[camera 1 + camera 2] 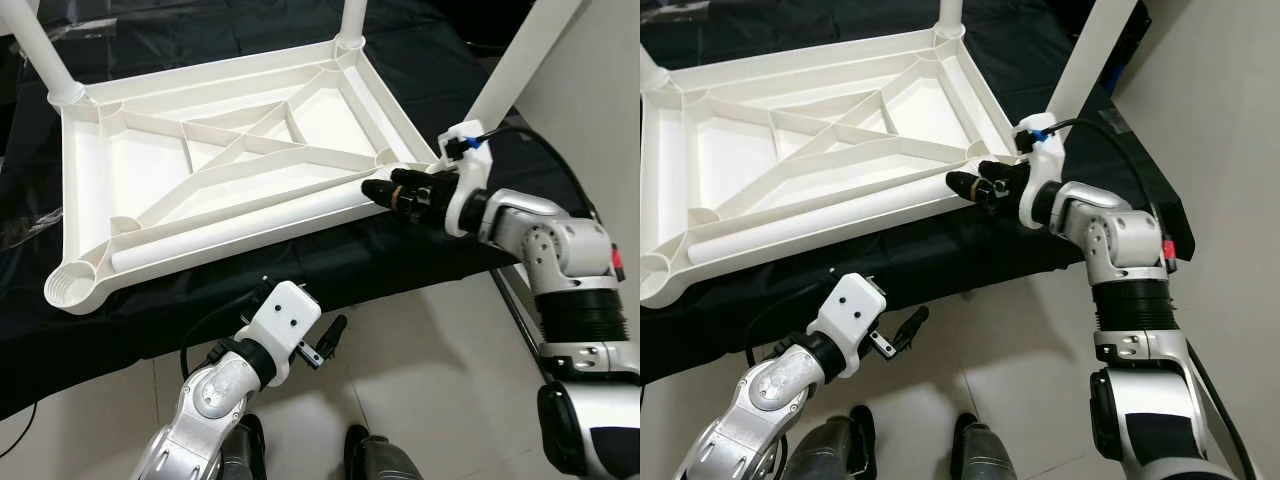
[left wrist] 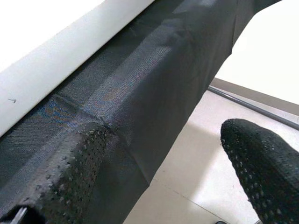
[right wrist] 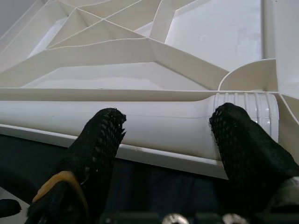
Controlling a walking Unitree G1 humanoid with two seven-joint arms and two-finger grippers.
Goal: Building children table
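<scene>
Our right gripper (image 3: 163, 135), fingers apart, sits at the threaded end of the loose leg (image 1: 230, 232) lying lengthwise along the upside-down table's (image 1: 150, 160) near edge, while our left gripper (image 1: 325, 340), also apart, waits lower.

- One upturned white plastic tabletop (image 1: 150, 170) with ribbed underside.
- Three white plastic legs (image 1: 45, 55) standing up from its corners.
- One loose white plastic leg tube (image 1: 230, 230) lying inside the frame.
- One black cloth (image 1: 330, 255).
- Two black-fingered grippers: left (image 1: 325, 345), right (image 1: 385, 192).
</scene>
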